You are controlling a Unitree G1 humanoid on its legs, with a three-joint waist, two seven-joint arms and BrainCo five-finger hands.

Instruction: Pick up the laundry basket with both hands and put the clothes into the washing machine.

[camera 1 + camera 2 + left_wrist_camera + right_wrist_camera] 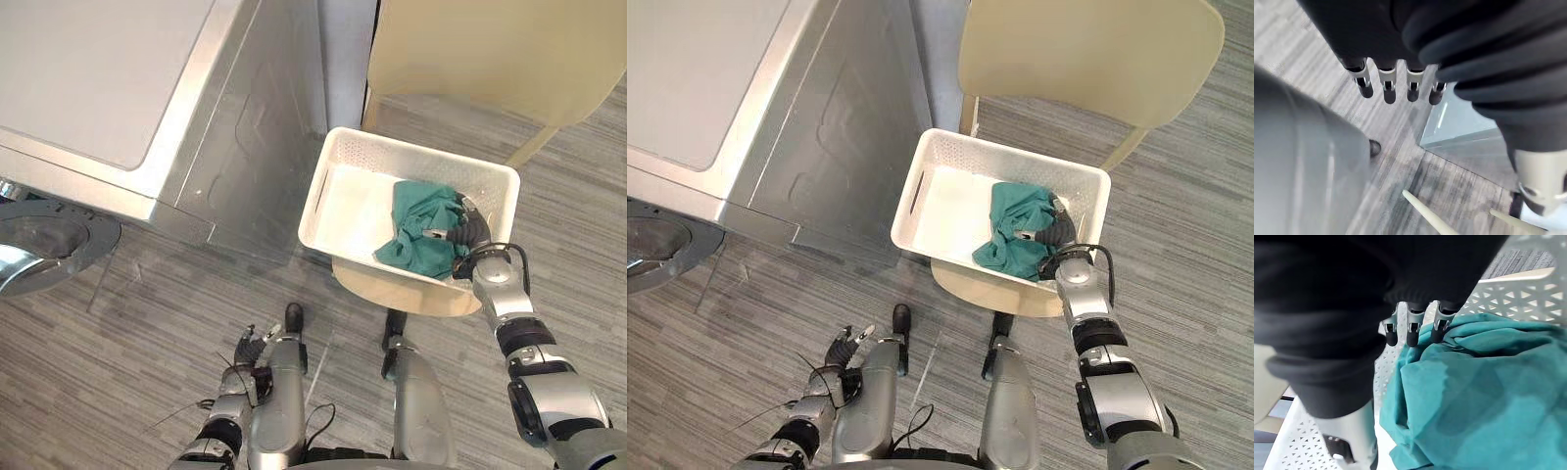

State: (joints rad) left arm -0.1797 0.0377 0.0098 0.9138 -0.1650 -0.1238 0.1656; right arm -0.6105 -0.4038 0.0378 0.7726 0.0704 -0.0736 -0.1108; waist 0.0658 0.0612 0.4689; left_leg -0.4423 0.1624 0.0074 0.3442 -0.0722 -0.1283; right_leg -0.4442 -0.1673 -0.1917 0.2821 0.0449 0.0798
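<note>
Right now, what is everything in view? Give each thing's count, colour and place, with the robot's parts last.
washing machine: one, silver-grey, upper left of the head views
laundry basket: one, white, perforated, on the chair seat to the right of the machine
cloth: one bundle, teal, inside the basket toward its right end
chair: one, cream, under and behind the basket
floor: grey, striped, all around
right hand: silver with dark cover, inside the basket at the cloth, fingers straight
left hand: same colours, low at the robot's left side, fingers straight, holding nothing
</note>
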